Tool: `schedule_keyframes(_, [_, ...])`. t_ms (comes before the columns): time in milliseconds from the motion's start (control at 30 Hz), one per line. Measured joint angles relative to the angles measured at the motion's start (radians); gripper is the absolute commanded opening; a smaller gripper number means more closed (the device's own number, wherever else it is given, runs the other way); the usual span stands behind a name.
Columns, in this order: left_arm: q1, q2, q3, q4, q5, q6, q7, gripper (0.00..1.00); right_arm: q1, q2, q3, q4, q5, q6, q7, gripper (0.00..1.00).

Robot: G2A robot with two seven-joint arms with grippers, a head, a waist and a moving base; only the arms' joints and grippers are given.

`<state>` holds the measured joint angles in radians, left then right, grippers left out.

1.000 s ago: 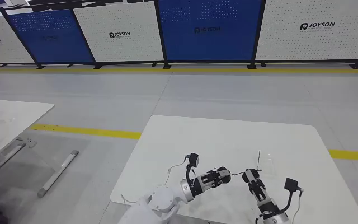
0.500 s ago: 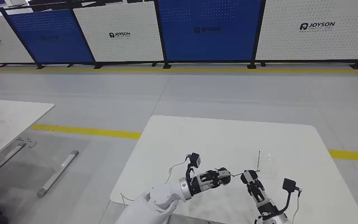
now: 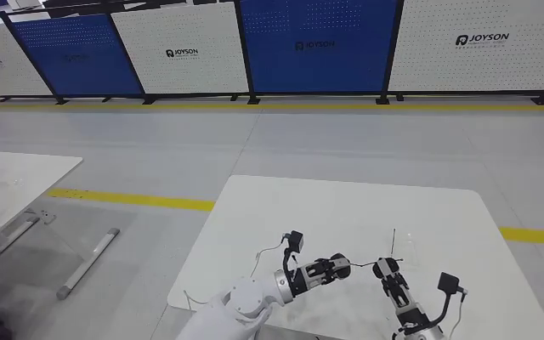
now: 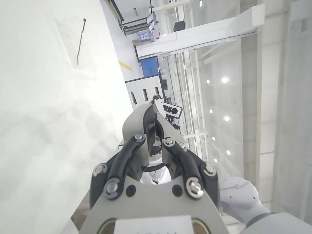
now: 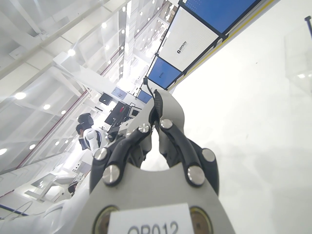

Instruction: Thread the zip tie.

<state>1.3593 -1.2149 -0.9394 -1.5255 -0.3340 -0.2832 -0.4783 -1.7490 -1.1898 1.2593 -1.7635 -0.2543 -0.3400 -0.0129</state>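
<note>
- Grippers meet almost tip to tip in the top view, over the near part of the white bench. We see the left gripper and the right gripper a little apart, with the black zip tie running as a thin line from one to the other. A second zip tie lies straight on the bench just beyond the right gripper, and a clear container stands beside it.
- In the left wrist view we find the left gripper pressed shut, pad against pad. The part of the zip tie it pinches is too small for us to make out here; the top view shows the tie ending at its tips. The second zip tie lies flat on the bench, well apart from this gripper.
- In the right wrist view we see the right gripper clamped on the zip tie, whose head end pokes out past the fingertips with a slight curve. Farther along the bench we see the head of the second zip tie, near the clear container.
</note>
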Motion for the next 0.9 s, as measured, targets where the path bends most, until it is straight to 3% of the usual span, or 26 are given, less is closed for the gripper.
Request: schedule_keyframes(900, [0.002,0.004,0.007,-0.020,0.030,0.014,0.008,0.00,0.016,0.000,-0.008,0.016,-0.020,0.000,0.033,0.00])
